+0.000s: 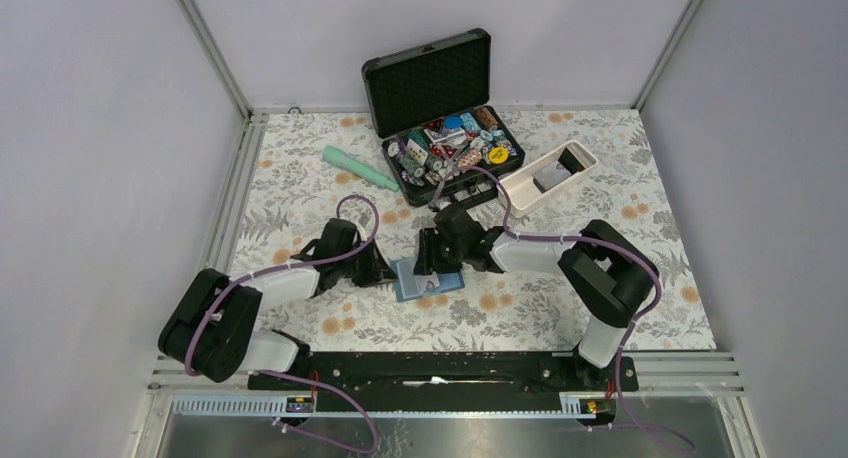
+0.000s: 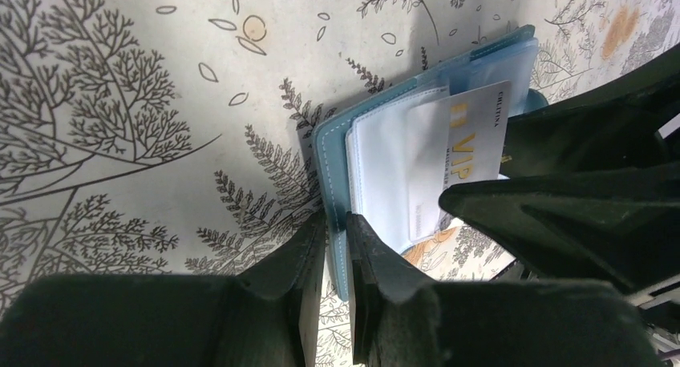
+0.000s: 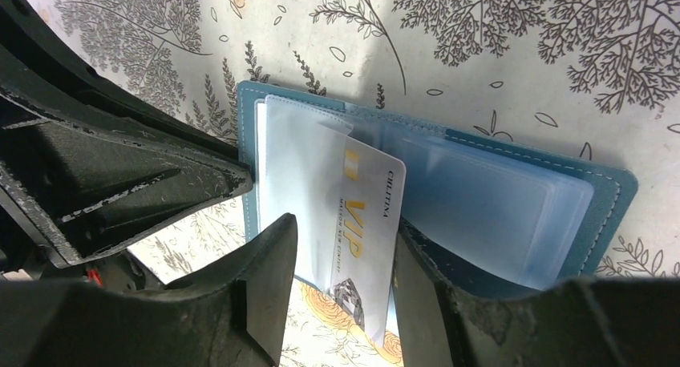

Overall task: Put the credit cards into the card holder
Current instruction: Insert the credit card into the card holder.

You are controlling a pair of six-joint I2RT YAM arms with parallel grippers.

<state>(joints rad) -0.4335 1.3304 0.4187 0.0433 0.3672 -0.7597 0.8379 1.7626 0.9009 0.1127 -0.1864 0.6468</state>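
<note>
Now the card holder (image 1: 428,278) lies open on the flowery table (image 1: 560,318), close to the near edge and about halfway along it. It is blue outside and has see-through pockets inside. The left gripper (image 2: 337,247) is pinching the blue cover at the holder's left side, with its two fingers pressed tight on the edge. A pale credit card (image 3: 361,215) sticks partway out of one pocket. Big gold letters on it say "VIP". Small dark letters along its long edge say "CHLITINA". A thin line of dark print runs beside "VIP", but it is too small to read for sure. The right gripper (image 3: 343,231) has its fingers spread, one on each side of the card, and a gap shows on one side. At the far edge sits an open black case (image 1: 430,78) full of bright chips (image 1: 455,143). A white tray (image 1: 522,196) lies just beside it on the right.
</note>
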